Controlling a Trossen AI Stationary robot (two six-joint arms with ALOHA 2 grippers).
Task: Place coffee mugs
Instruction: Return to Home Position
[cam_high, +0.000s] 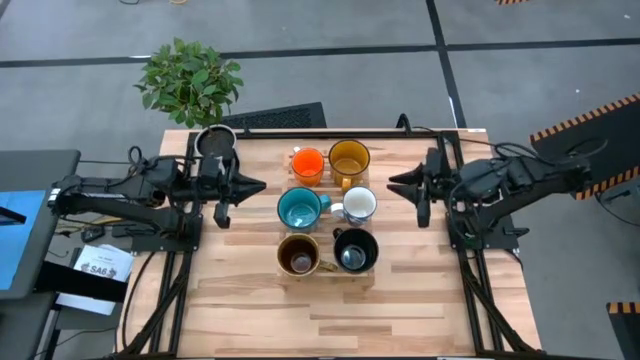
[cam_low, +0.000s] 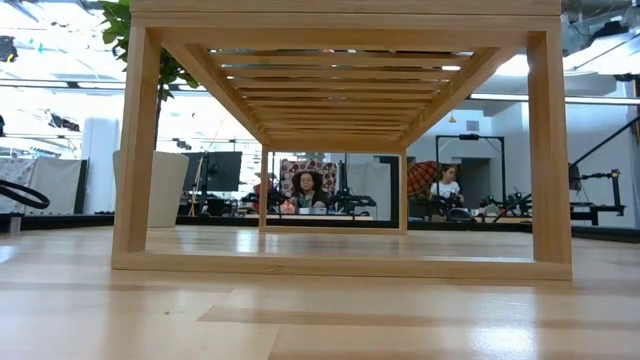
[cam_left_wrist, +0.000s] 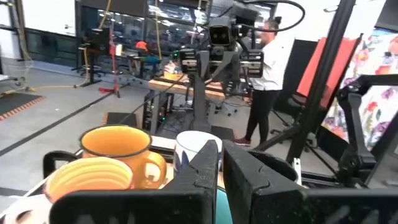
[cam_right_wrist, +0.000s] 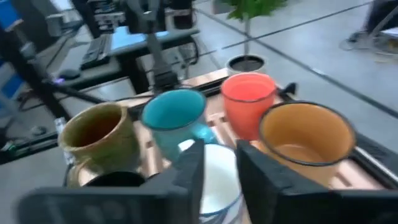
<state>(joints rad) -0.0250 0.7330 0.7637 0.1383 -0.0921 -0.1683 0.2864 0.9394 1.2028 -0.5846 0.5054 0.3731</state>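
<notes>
Closed jaws on the left gripper (cam_high: 262, 186), gripping nothing; narrowly parted jaws on the right gripper (cam_high: 392, 182), empty too.

High view: left gripper over the worktop (cam_high: 250, 300) near its left edge, right gripper near its right edge, tips facing each other across a wooden rack (cam_high: 326, 230) in the middle. On top of the rack, six mugs in three pairs from the back edge forward: orange mug (cam_high: 307, 163) beside amber mug (cam_high: 349, 158), teal mug (cam_high: 298, 208) beside white mug (cam_high: 358, 205), brown mug (cam_high: 299, 254) beside black mug (cam_high: 354, 250). Near the back left corner, potted plant (cam_high: 190, 78).

Low view: looks level through the rack's open frame to people (cam_low: 308, 188) seated in the room behind.

Left wrist view: shows fingers (cam_left_wrist: 249, 177) almost touching, amber and white mugs just past them, a person (cam_left_wrist: 267, 68) standing beyond the right arm (cam_left_wrist: 217, 37).

Right wrist view: shows the white mug through the gap between its fingers, the other mugs upright around it.
</notes>
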